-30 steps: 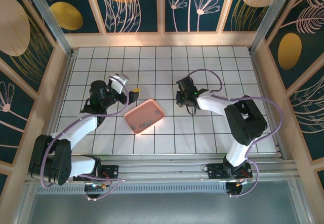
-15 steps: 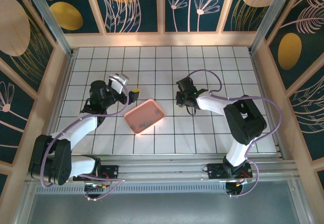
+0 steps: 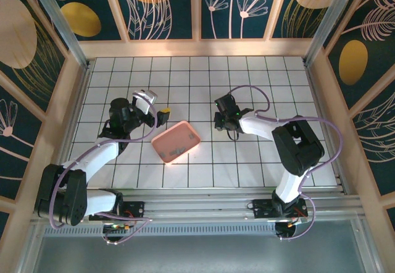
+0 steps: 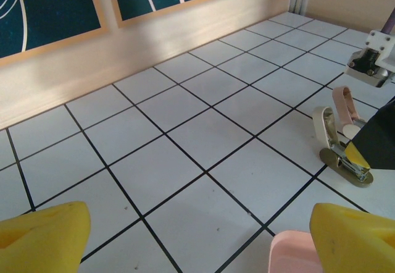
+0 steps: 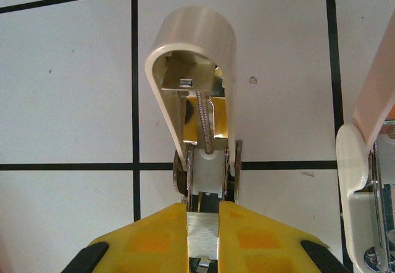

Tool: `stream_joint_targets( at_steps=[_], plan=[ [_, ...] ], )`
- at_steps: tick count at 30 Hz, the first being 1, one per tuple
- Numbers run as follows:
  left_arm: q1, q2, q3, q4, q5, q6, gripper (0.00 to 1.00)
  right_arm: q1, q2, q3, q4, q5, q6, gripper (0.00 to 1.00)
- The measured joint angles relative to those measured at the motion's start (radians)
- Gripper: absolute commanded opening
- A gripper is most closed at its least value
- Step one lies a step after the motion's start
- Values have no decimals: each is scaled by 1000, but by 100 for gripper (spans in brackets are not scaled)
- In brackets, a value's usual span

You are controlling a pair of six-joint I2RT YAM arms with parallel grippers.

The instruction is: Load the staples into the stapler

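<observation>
Pinching a thin, ribbed silver strip, the staples (image 5: 202,236), the right end effector (image 5: 202,214) has its yellow pads pressed together on either side of it. The strip's front end sits between the metal side plates of the stapler (image 5: 196,57). The stapler lies on the white tiled surface (image 3: 247,81) with its cream lid swung up and open, so the spring and pusher inside are bare. Just beside it on the right rests a pale pink-and-white object (image 5: 361,155), apart from the pads.

From above, the right end effector (image 3: 226,123) is right of the pink tray (image 3: 176,141), which lies tilted near the middle of the surface. The left end effector (image 3: 163,114) hovers near the tray's upper left corner, its yellow pads (image 4: 43,236) spread wide with nothing between them. Its wrist view takes in a corner of the tray (image 4: 293,251) and, further off, the open stapler (image 4: 345,159)
</observation>
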Motion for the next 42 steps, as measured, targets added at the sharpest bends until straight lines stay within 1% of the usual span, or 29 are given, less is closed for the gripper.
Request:
stream_joint_targets(
  at_steps=[11, 17, 22, 30, 42],
  plan=[
    [0, 0, 0, 0, 0, 1, 92, 0, 8, 2, -3, 0, 0, 18],
    [0, 0, 0, 0, 0, 1, 92, 0, 11, 6, -10, 0, 2, 27],
    [0, 0, 0, 0, 0, 1, 92, 6, 14, 13, -37, 0, 4, 30],
    [0, 0, 0, 0, 0, 1, 92, 11, 8, 50, -57, 7, 4, 32],
    [0, -3, 0, 0, 0, -2, 92, 29, -90, 96, -114, 8, 4, 32]
  ],
)
